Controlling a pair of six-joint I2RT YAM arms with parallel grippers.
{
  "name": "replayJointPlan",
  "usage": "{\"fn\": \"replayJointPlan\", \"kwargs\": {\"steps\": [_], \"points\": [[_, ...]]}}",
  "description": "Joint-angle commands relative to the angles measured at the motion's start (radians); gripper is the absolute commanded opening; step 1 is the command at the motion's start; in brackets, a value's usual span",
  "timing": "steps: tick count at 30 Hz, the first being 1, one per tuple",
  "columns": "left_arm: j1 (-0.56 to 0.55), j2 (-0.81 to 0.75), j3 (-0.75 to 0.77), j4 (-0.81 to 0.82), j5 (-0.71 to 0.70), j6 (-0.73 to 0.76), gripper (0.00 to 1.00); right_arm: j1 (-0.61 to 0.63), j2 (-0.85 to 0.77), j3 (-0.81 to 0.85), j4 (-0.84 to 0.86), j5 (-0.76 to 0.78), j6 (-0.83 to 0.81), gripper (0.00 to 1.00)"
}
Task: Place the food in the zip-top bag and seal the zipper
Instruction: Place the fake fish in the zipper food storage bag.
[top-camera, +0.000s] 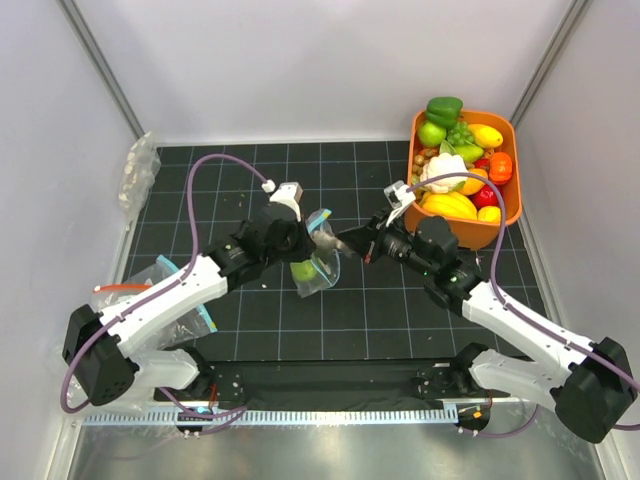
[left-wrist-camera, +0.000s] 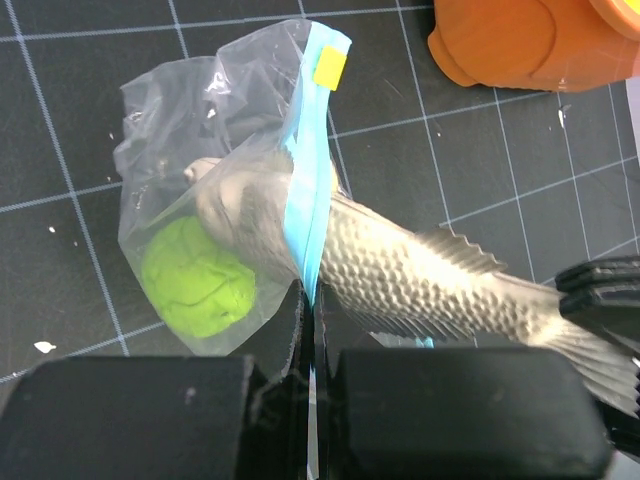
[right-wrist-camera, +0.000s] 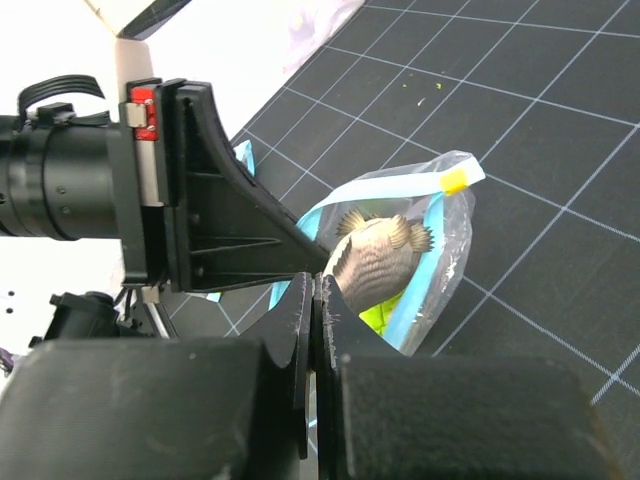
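Note:
The zip-top bag (left-wrist-camera: 180, 130) is clear with a teal-blue zipper (left-wrist-camera: 305, 180) along its mouth. The round lime-green fruit (left-wrist-camera: 195, 280) lies inside it. A grey scaly toy fish (left-wrist-camera: 400, 270) sticks head-first through the mouth, its tail outside. My left gripper (left-wrist-camera: 310, 300) is shut on the zipper strip and holds the bag (top-camera: 318, 262) over the mat. My right gripper (right-wrist-camera: 315, 295) is shut on the fish's tail, with the fish (right-wrist-camera: 375, 255) pointing into the bag (right-wrist-camera: 445, 240). In the top view the two grippers, left (top-camera: 300, 250) and right (top-camera: 350, 243), meet at the centre. I cannot single out the orange-yellow fruit.
An orange basket (top-camera: 505, 215) of toy fruit and vegetables stands at the back right, near the bag in the left wrist view (left-wrist-camera: 520, 45). A clear bag with a red-orange strip (top-camera: 120, 290) and a bag of whitish pieces (top-camera: 135, 175) lie at the left.

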Motion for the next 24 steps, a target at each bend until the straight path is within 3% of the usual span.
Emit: {"fn": "replayJointPlan", "kwargs": {"steps": [1, 5, 10, 12, 17, 20, 21, 24], "points": [[0.005, -0.054, -0.005, 0.068, 0.031, -0.002, 0.00, 0.006, -0.015, -0.013, 0.102, 0.048, -0.003, 0.01], [0.006, -0.090, -0.025, 0.097, 0.045, 0.001, 0.00, 0.006, 0.072, -0.001, 0.133, 0.047, 0.016, 0.01], [0.006, -0.116, -0.055, 0.131, 0.066, 0.000, 0.00, 0.006, 0.195, 0.074, 0.037, 0.056, 0.035, 0.02], [0.006, -0.119, -0.058, 0.137, 0.066, -0.002, 0.00, 0.007, 0.218, 0.071, 0.047, 0.050, 0.052, 0.10], [0.006, -0.117, -0.060, 0.142, 0.057, -0.002, 0.00, 0.013, 0.270, 0.086, 0.029, 0.047, 0.052, 0.19], [0.006, -0.116, -0.066, 0.140, 0.028, 0.000, 0.00, 0.019, 0.261, 0.083, 0.023, 0.041, 0.045, 0.34], [0.005, -0.116, -0.066, 0.140, 0.024, 0.001, 0.00, 0.019, 0.252, 0.080, 0.021, 0.042, 0.036, 0.47], [0.006, -0.116, -0.071, 0.142, 0.008, -0.009, 0.00, 0.022, 0.212, 0.069, -0.002, 0.062, 0.008, 0.66]]}}
